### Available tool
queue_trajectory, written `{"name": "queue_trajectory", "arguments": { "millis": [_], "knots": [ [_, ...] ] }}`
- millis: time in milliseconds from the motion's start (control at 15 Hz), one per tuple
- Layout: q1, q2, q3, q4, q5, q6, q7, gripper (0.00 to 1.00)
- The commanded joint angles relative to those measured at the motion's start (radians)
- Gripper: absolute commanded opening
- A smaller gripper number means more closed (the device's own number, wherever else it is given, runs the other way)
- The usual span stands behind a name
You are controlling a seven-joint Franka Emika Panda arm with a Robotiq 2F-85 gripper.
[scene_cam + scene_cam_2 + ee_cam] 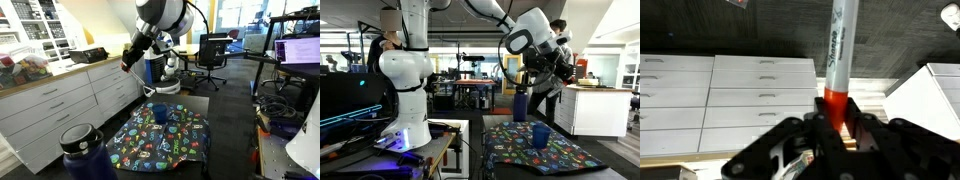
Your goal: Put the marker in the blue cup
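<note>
My gripper is shut on a marker with a grey barrel and a red end; the marker sticks out forward between the jaws in the wrist view. In both exterior views the gripper hangs high in the air, away from the table. The small dark-blue cup stands upright on a colourful patterned cloth, well below the gripper. The wrist view does not show the cup.
A large dark navy bottle with a lid stands at the cloth's edge. White drawer cabinets run along one side. A second white robot and office chairs stand nearby.
</note>
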Motion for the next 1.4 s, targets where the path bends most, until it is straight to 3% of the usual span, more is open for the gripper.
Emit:
{"name": "queue_trajectory", "arguments": {
  "millis": [0, 600, 1333],
  "knots": [
    [-0.021, -0.082, 0.015, -0.060, 0.127, -0.007, -0.156, 0.06],
    [-0.002, -0.160, -0.016, -0.144, 0.458, 0.001, -0.531, 0.06],
    [0.005, -0.142, -0.017, -0.131, 1.015, -0.003, -1.063, 0.06]
  ]
}}
